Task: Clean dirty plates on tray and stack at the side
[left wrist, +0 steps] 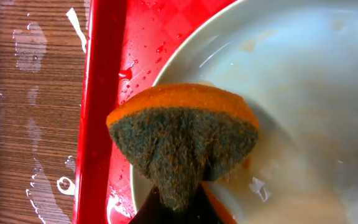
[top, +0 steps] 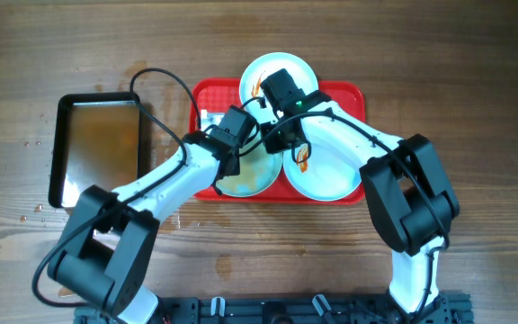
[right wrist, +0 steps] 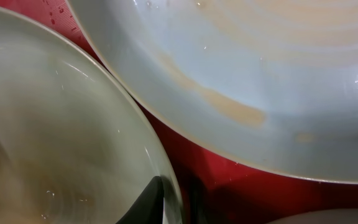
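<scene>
On the wooden bench (top: 475, 72), the red tray (top: 349, 94) lies with its long axis left to right at upper centre of the overhead frame. It carries three white plates: a top plate (top: 259, 70), a lower-left plate (top: 241, 184) and a lower-right plate (top: 335, 175) streaked orange-red. The left hand (left wrist: 176, 211) is clamped tight on an orange sponge (left wrist: 182, 137), its green scouring face toward the wrist camera, over the lower-left plate by the tray's left rim. The right hand (right wrist: 160, 200), barely parted, is at that plate's rim. A black-rimmed pan (top: 97, 148) sits at left.
</scene>
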